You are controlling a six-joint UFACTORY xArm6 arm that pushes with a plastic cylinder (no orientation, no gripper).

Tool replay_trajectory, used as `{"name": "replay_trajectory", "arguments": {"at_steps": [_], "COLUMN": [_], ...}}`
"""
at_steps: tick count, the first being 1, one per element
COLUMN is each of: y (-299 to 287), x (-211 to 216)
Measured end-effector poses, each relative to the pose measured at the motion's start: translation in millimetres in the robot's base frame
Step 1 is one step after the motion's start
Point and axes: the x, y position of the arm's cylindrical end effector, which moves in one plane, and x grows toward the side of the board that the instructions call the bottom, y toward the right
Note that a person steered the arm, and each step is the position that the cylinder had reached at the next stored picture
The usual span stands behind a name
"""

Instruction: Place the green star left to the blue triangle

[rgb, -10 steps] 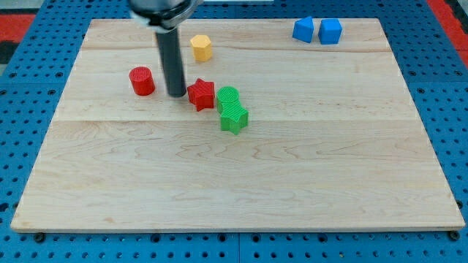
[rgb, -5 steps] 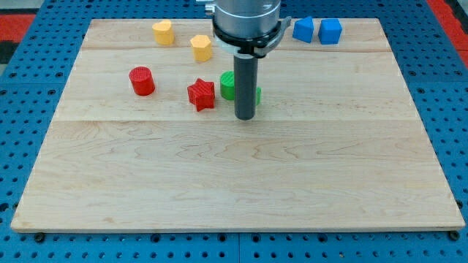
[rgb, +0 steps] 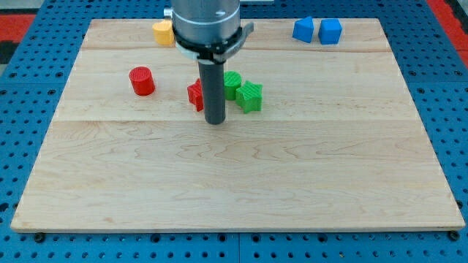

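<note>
While the rod is standing upright over the middle of the counter (rgb: 234,183), my tip (rgb: 215,121) is resting on the wood just below the red star (rgb: 194,95), which the rod is partly hiding. No gripper is fitted on this arm, only the straight rod, so nothing is being grasped or clenched. The green star (rgb: 249,96) is sitting just to the view's right of my tip, apart from it, and is touching a second green block (rgb: 232,84) that is lying up and to its left; that one is looking round, probably a cylinder, though the rod is covering part of it. A red cylinder (rgb: 142,80) is standing well to the view's left. A yellow block (rgb: 162,32) is peeking out near the view's top, half hidden behind the arm's body, shape unclear. Two blue blocks are sitting side by side at the view's top right: the blue triangle (rgb: 303,29) and a blue cube (rgb: 330,31), both well apart from the green star.
</note>
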Motion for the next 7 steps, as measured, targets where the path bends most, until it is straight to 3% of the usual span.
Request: {"name": "replay_trajectory", "arguments": {"at_steps": [3,5,7], "y": [95.5,99.3,138.8], "x": [-21.7,-60.5,-61.1]}}
